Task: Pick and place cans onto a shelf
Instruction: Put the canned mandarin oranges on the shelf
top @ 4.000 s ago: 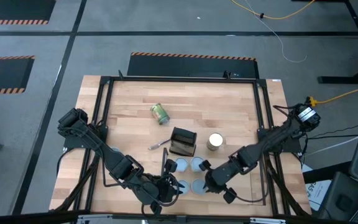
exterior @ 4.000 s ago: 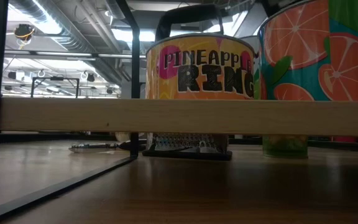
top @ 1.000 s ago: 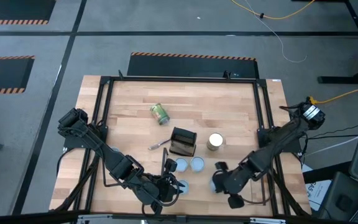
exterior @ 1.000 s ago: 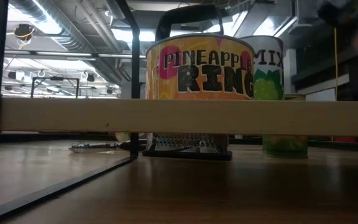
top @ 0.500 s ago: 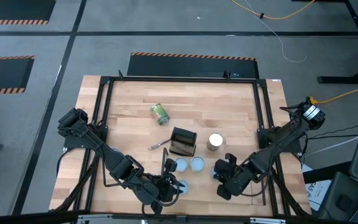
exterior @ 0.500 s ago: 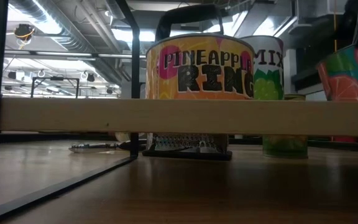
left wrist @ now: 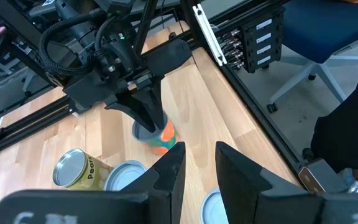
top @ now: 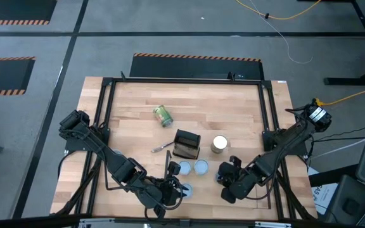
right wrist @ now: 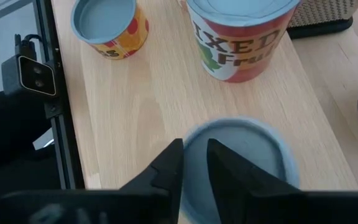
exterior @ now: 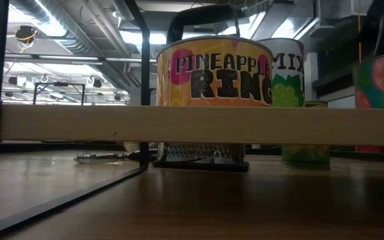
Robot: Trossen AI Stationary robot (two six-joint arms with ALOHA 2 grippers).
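My right gripper (top: 225, 179) is part open at the rim of an orange-and-teal can with a pale-blue top (right wrist: 241, 162), to the right of the other cans. The can also shows in the left wrist view (left wrist: 160, 138) and at the right edge of the low view (exterior: 381, 83). A pineapple can (exterior: 213, 72) and a mixed-fruit can (exterior: 282, 73) stand upright on the light-wood shelf (exterior: 112, 125). My left gripper (top: 170, 195) is open and empty near the table's near edge, beside a blue-topped can (top: 185, 189). My right gripper is letting go of the can's top rim (right wrist: 188, 146), one finger outside the wall and the other over the pale-blue top. The fingers come from above, pointing down. The can stands upright on the shelf below them; the shelf plank hides its bottom in the low view.
A black box grater (top: 187, 144) stands mid-table with a metal utensil (top: 161, 147) beside it. A gold-topped can (top: 220, 144) stands to its right and a green can (top: 163, 115) lies on its side farther back. Black frame rails (top: 268, 126) run along the table's sides.
My right gripper has gone a little toward the table's far edge and down with the orange-and-teal can. The can was nearer the camera in the low view, and now stands lower and upright behind the shelf plank.
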